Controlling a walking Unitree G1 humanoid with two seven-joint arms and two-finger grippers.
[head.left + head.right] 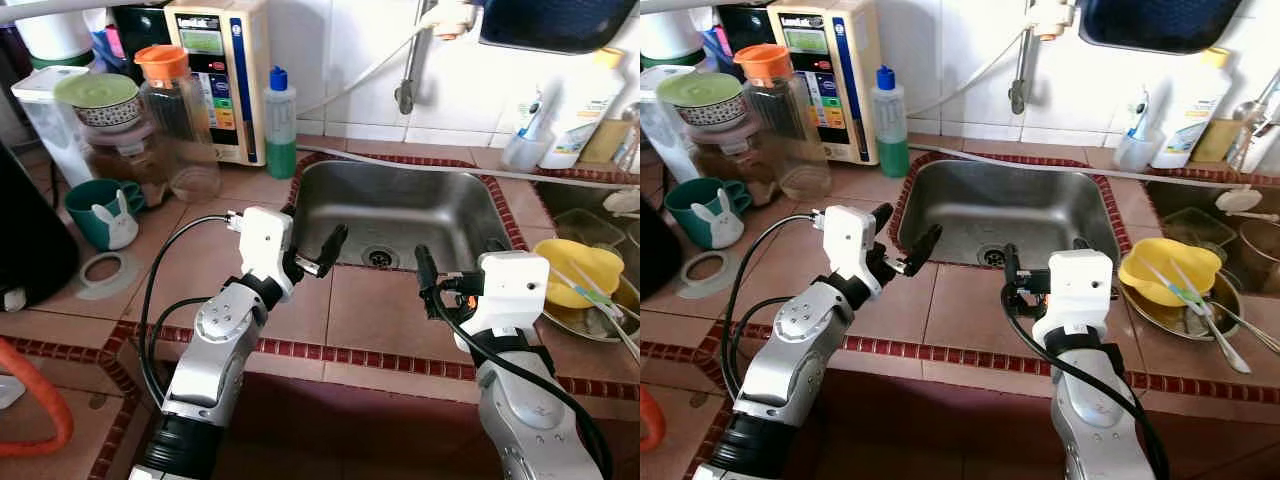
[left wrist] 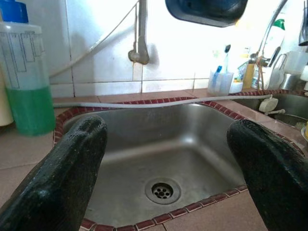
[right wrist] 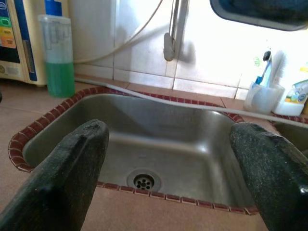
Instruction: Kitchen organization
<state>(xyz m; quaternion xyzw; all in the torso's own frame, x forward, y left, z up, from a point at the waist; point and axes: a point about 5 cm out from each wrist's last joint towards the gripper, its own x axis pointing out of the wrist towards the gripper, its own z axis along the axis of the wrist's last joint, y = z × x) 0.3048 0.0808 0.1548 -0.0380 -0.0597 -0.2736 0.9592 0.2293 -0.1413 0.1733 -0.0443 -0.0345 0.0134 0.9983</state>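
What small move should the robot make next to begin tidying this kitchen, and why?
Probably swing the right claw toward the yellow bowl to its right. Both claws hover open and hold nothing at the front rim of the sink, which looks bare inside. The bowl, with utensils in it, is the nearest loose item. The left claw can wait.

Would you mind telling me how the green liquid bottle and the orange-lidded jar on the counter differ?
The green liquid bottle is slim with a blue cap; the orange-lidded jar is wider with an orange lid. The bottle is partly filled with green liquid; the jar looks nearly empty. Both stand upright left of the sink.
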